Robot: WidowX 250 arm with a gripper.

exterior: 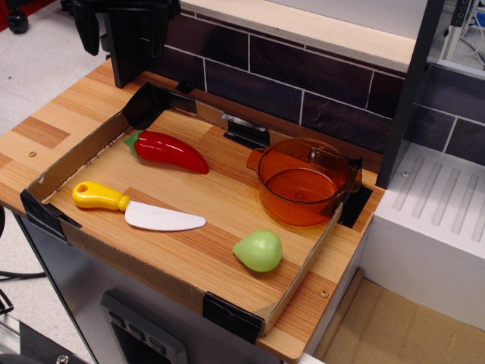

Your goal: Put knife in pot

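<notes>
The knife [136, 208] lies flat at the front left of the cardboard-walled tray [79, 148]. Its yellow handle points left and its white blade points right. The orange-brown translucent pot [303, 182] stands upright and empty at the tray's back right corner. My black gripper [125, 53] hangs at the top left, behind the tray's back left corner and far from both knife and pot. Its two fingers stand apart with nothing between them.
A red pepper [167, 150] lies in the tray's back left, just behind the knife. A green fruit [258, 250] sits at the front right, in front of the pot. A dark tiled wall [303, 83] runs behind. A white sink unit [432, 227] stands to the right.
</notes>
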